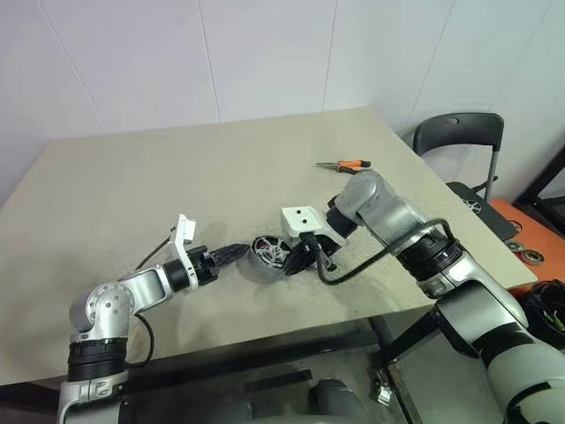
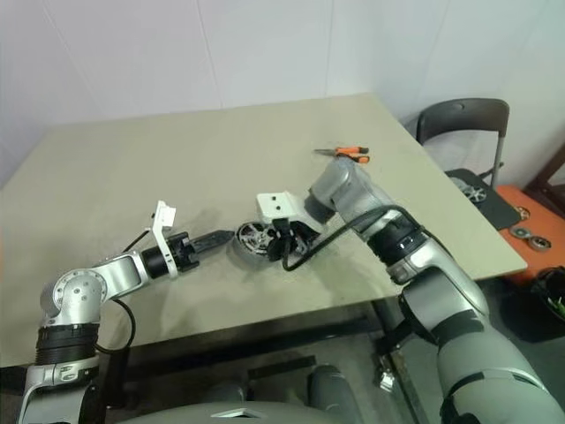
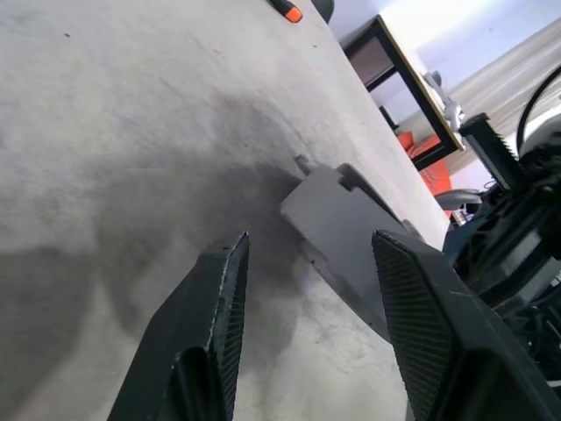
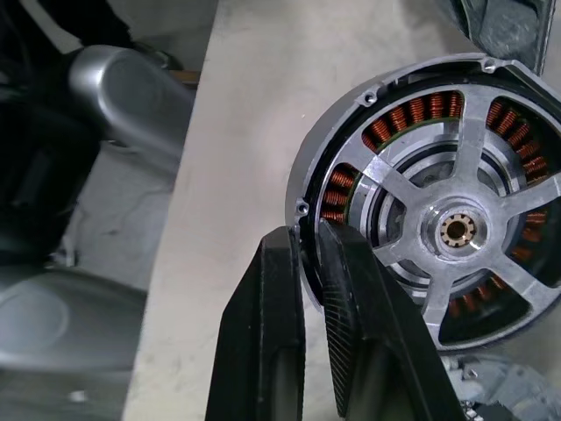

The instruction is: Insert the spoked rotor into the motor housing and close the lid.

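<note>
The motor housing (image 1: 265, 257) is tipped up on its edge near the table's front, its open face toward my right arm. In the right wrist view the housing (image 4: 344, 132) shows a grey rim and copper windings. A silver spoked disc (image 4: 456, 230) with a brass hub fills its middle; I cannot tell whether it is the spoked rotor or the lid. My right gripper (image 4: 307, 239) is shut on the housing's rim, one finger inside and one outside. My left gripper (image 1: 238, 253) points at the housing's grey back (image 3: 337, 224) from the left, open, just short of it, with nothing between its fingers.
Orange-handled pliers (image 1: 346, 164) lie on the table (image 1: 177, 177) behind the right arm. A black chair (image 1: 459, 132) stands past the table's right edge, with an orange surface (image 1: 521, 231) holding metal rings beside it. The table's front edge runs nearer me than both grippers.
</note>
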Controlling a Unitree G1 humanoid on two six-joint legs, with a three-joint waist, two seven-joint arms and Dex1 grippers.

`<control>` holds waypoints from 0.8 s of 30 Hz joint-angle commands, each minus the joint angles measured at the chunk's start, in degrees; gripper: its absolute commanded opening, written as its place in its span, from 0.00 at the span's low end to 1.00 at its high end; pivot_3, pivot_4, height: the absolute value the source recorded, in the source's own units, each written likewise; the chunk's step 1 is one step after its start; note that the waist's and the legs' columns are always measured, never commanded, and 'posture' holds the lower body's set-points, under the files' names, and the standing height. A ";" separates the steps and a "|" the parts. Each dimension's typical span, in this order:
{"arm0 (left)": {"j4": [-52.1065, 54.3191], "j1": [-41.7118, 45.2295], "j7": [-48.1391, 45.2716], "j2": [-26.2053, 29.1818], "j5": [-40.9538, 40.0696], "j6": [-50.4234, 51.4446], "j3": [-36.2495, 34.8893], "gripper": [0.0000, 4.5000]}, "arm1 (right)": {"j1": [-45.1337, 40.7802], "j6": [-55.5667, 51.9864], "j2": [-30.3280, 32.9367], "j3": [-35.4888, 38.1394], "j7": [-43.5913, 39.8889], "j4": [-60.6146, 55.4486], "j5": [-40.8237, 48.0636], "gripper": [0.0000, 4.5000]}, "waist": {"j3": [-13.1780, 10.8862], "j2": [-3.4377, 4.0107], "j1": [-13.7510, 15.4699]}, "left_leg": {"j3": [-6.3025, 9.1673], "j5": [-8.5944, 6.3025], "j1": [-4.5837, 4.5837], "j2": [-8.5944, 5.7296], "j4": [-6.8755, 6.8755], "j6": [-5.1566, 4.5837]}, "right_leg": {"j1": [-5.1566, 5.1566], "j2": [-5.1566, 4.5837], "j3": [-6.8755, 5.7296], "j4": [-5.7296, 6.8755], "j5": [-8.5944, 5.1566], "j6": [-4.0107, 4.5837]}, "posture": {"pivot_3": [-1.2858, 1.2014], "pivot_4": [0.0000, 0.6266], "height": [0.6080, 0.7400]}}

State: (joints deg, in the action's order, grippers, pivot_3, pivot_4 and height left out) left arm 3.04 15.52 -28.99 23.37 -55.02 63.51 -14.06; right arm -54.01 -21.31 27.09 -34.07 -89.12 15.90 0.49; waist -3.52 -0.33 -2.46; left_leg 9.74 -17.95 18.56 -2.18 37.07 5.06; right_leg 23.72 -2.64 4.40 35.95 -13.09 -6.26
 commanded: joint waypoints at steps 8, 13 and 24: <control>0.60 0.96 -1.85 1.14 0.55 0.00 0.32 0.53 | 2.45 14.42 0.29 -2.25 6.11 5.35 -9.42 0.61 | 0.00 0.00 -0.09 | -0.02 0.00 -0.14 0.00 0.03 0.00 | -0.11 0.01 0.01 0.02 0.00 0.00 | 0.52 0.00 1.00; 2.32 -0.62 -0.97 0.44 0.10 0.14 0.05 0.53 | 1.28 11.71 -0.61 -1.68 3.57 6.55 -9.16 0.89 | 0.00 0.00 -0.09 | -0.01 0.00 -0.20 0.00 0.04 0.00 | -0.20 0.00 0.01 0.00 0.00 -0.01 | 0.52 0.00 1.00; 3.10 -1.23 -0.34 0.10 -1.55 0.19 -1.96 0.53 | -1.92 -15.35 0.16 9.26 0.77 -10.82 13.49 0.89 | -0.01 0.01 0.01 | 0.06 -0.01 -0.17 0.00 0.03 -0.01 | -0.21 -0.01 -0.05 -0.05 -0.01 -0.02 | 0.52 0.00 1.00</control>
State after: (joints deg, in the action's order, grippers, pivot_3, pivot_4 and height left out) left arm 4.71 13.65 -29.33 23.04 -55.59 63.73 -14.74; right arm -54.72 -34.95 28.05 -27.83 -90.32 6.03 12.01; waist -3.53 -0.32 -2.45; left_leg 9.80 -17.95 18.39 -2.17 37.10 5.05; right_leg 23.51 -2.65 4.36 35.90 -13.11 -6.27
